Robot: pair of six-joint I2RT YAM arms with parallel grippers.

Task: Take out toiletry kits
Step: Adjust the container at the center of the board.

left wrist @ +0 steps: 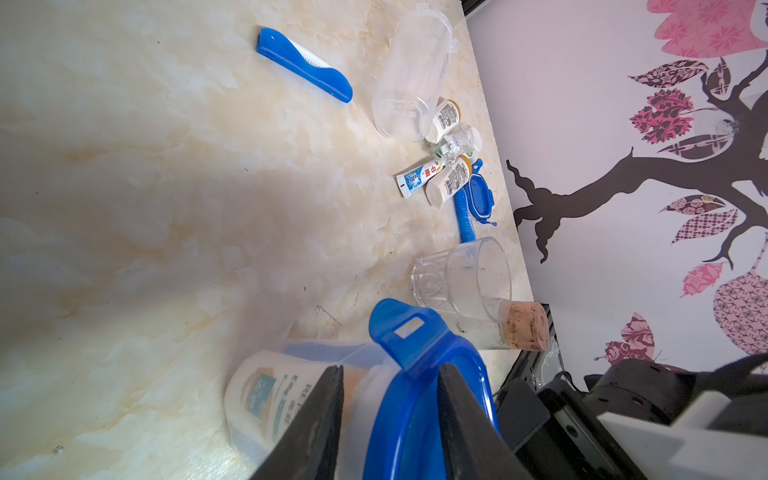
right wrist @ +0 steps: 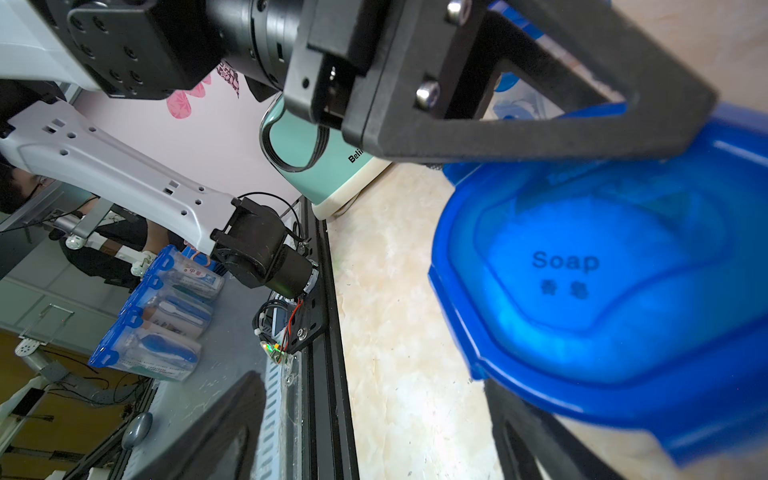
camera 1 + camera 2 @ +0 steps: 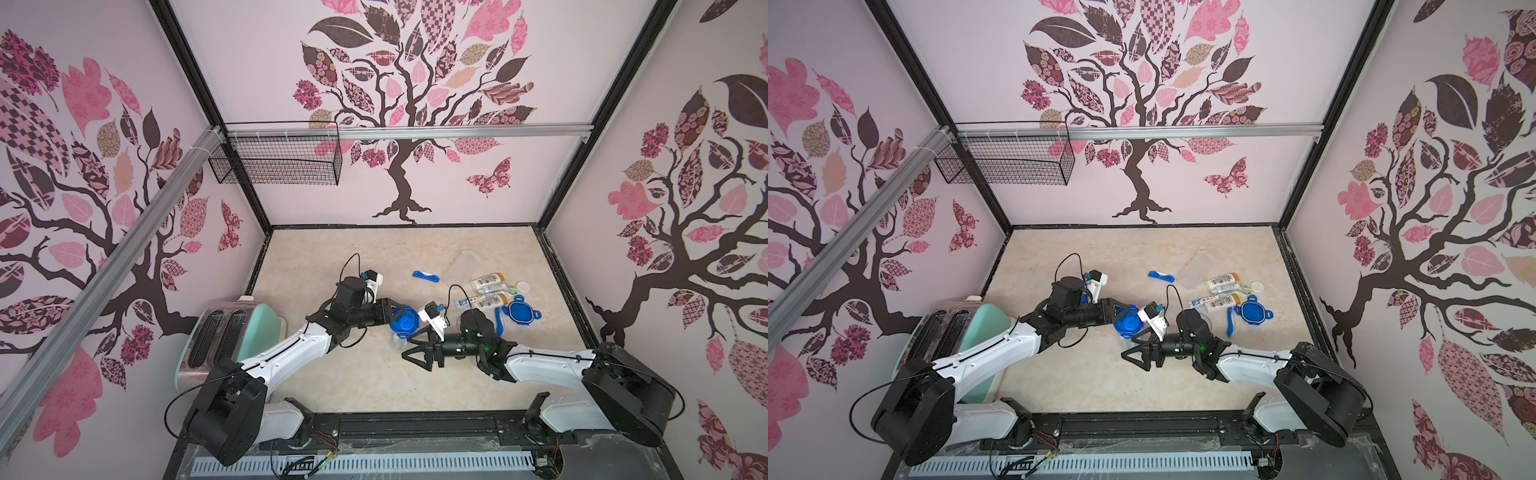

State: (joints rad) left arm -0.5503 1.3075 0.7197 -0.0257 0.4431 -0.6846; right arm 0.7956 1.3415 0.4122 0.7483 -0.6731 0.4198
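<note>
Marble-patterned tabletop (image 3: 332,257), walled in by panels with pink tree decals. Mint toaster (image 3: 266,328) at the near left edge; wire basket (image 3: 282,160) hangs on the back rail.

Left gripper (image 1: 390,399): fingers clamped on the lidded end of a clear jar (image 1: 307,351), mid-table. Its blue clip lid (image 2: 602,270) is on and reads "Soap". A labelled bottle (image 1: 266,395) shows through the jar wall, so this kit sits inside. The jar is tipped over with the lid toward the right arm. Whether the body rests on the surface or hangs just clear of it, I cannot tell.

Right gripper (image 3: 409,348): jaws wide apart, nothing between them, just beside the lid on its near side.

A second kit lies unpacked at the far right of the table:
- far white bottle (image 3: 488,284) and near white bottle (image 3: 492,300), both tan-capped, lying side by side
- toothpaste tube (image 3: 467,303), touching the near bottle
- round white tub (image 3: 523,286), near the bottle caps
- folded comb (image 3: 426,276), apart from the rest, toward the centre
- toothbrush (image 3: 498,322), just beside a loose blue lid (image 3: 519,313)

An empty jar (image 1: 411,75) lies on its side against the far bottle. A cork-stoppered glass bottle (image 1: 478,291) lies on its side near the right arm.
</note>
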